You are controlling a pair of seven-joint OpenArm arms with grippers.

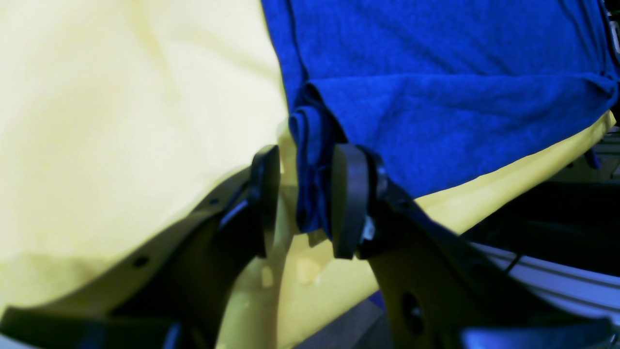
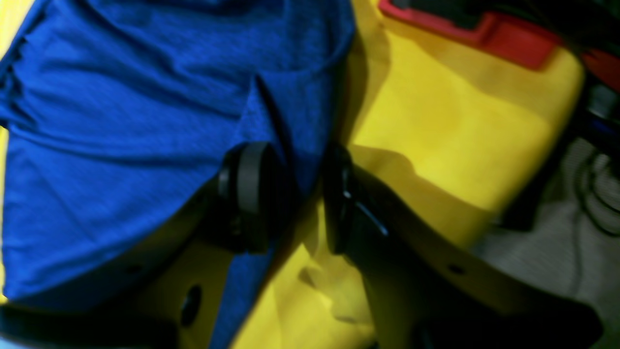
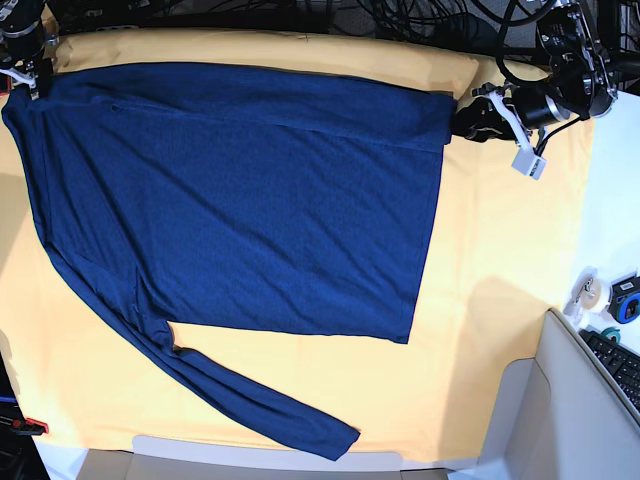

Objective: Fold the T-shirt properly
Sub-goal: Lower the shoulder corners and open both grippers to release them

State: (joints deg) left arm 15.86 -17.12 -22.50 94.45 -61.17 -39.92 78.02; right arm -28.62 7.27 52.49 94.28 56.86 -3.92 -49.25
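The dark navy T-shirt (image 3: 250, 200) lies spread flat on the yellow table cloth (image 3: 500, 250), one long sleeve (image 3: 270, 412) trailing toward the front edge. My left gripper (image 3: 465, 118) is at the shirt's far right corner. In the left wrist view that gripper (image 1: 306, 198) stands open, with a bunched corner of the T-shirt (image 1: 436, 97) between the jaws, unpinched. My right gripper (image 3: 30, 78) is at the far left corner. In its wrist view it (image 2: 295, 194) is open too, astride the edge of the T-shirt (image 2: 121, 121).
A keyboard (image 3: 620, 362) and small tape rolls (image 3: 592, 292) sit at the right, off the cloth. Cables (image 3: 300, 10) run along the back edge. A red object (image 2: 508, 34) lies beyond the cloth's edge in the right wrist view. A grey panel (image 3: 560, 420) stands at the front right.
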